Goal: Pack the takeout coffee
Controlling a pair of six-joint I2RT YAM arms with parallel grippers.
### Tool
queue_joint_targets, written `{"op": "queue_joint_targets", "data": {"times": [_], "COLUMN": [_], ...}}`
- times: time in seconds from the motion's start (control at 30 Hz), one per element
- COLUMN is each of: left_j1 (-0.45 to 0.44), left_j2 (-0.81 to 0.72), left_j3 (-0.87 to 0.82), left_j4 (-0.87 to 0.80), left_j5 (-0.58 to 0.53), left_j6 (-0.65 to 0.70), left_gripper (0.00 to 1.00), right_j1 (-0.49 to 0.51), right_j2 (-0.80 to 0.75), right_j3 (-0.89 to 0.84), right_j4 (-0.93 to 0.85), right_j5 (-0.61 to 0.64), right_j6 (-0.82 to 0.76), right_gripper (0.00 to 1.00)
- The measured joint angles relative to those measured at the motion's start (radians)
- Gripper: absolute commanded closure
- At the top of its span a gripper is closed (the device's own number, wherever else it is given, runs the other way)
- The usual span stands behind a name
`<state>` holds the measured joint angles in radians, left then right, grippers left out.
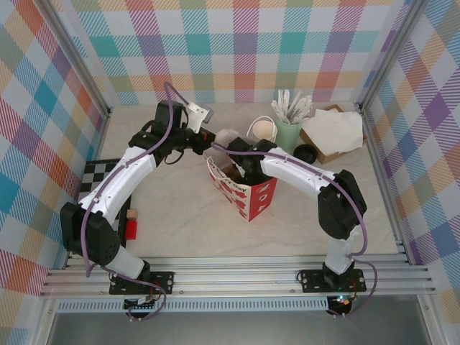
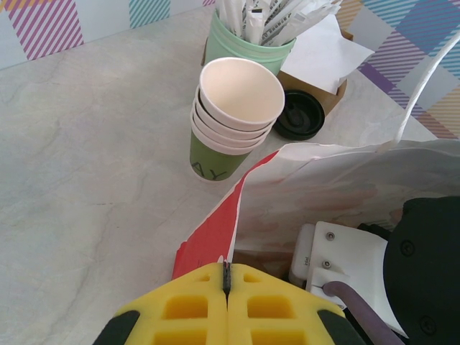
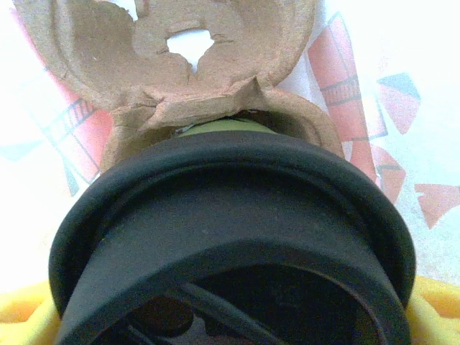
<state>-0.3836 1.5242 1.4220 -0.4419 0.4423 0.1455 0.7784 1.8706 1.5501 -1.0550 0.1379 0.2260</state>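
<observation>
A red-and-white paper bag stands open in the middle of the table. My left gripper is shut on the bag's rim, pinching the paper edge between its yellow fingers. The right arm reaches down into the bag from above. Inside, my right gripper is closed around the takeout coffee: its round black lid sits close to the camera, with a sliver of green cup above it. Yellow fingertips show at either side of the lid. A brown cardboard cup carrier lies just below the cup in the bag.
A stack of lidless dark-green cups stands behind the bag, next to a mint-green cup of white sticks, a loose black lid and a napkin box. A checkered board and red block lie at the left.
</observation>
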Motion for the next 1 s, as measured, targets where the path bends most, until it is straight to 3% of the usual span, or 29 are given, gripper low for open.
{"op": "queue_joint_targets", "data": {"times": [1.0], "left_j1": [0.0], "left_j2": [0.0], "left_j3": [-0.006], "left_j4": [0.008], "left_j5": [0.002], "left_j6": [-0.003], "left_gripper": [1.0], "right_j1": [0.0], "right_j2": [-0.009], "right_j3": [-0.056], "right_j4": [0.068], "right_j5": [0.0], "right_j6": [-0.003], "right_gripper": [0.48]}}
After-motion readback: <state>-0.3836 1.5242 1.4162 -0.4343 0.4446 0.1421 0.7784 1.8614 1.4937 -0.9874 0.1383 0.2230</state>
